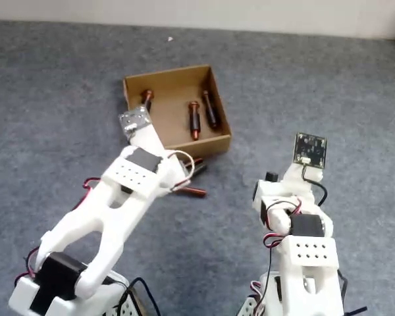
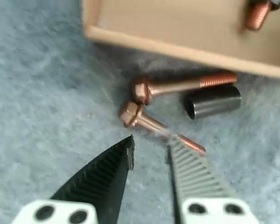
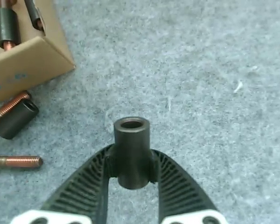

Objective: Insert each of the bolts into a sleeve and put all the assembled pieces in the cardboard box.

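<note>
Bolt-into-sleeve assembly, third-to-last piece in hand. The held sleeve point(image 3: 130, 151), a dark steel tube, stands upright with its bore open toward the wrist camera. It is clamped low on its barrel between the jaws of the right gripper point(image 3: 130, 161), over bare carpet point(image 1: 316, 79) away from the box.

Two copper-coloured bolts lie loose on the carpet just off the near wall of the cardboard box point(image 2: 177, 44), close to one of its near corners. The nearer bolt point(image 2: 151, 125) lies aslant with its hex head toward the box. The farther bolt point(image 2: 177, 85) lies almost parallel to the wall. A loose sleeve point(image 2: 213, 101) rests on its side beside the farther bolt's threaded end. Three assembled pieces point(image 1: 195, 120) lie inside the box, toward the surface's far edge.

The left gripper point(image 2: 150, 142) hangs over the nearer bolt with jaws apart and holding nothing. The pale fingertip point(image 2: 172, 144) sits at the bolt's shank; whether it touches cannot be told.

Judged step: picking up a bolt to mate with the sleeve. The next move calls for closing squarely across the nearer bolt's shank, lifting, then lining its thread up with the presented bore. Two pieces appear left to assemble.
</note>
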### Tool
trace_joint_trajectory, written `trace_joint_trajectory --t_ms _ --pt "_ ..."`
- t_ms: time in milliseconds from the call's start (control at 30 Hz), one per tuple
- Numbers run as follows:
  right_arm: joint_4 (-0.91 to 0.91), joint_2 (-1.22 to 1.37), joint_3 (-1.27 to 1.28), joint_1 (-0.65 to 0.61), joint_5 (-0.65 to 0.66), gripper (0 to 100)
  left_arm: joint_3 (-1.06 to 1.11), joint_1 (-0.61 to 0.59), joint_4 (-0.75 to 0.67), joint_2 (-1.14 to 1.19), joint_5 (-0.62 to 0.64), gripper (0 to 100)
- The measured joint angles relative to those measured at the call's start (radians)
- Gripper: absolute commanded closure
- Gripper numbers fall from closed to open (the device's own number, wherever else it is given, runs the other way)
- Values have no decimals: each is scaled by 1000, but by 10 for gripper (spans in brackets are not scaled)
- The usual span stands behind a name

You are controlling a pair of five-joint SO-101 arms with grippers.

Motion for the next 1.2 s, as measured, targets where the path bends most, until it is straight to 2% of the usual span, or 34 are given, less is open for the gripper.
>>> trace_joint_trajectory --t_ms 100,300,500,633,833,1000,1200 --pt "0 0 0 0 0 994 0 29 0 0 41 671" --pt "0 0 0 0 0 994 0 63 -5 3 80 707" --pt "0 0 0 0 0 994 114 43 -167 3 81 771" --pt "0 0 0 0 0 994 157 29 -221 3 81 777" --pt "0 0 0 0 0 994 172 -3 -238 25 81 779" --pt "0 0 0 0 0 994 127 -15 -255 161 81 779" --pt "0 0 0 0 0 994 48 -14 -198 226 87 780"
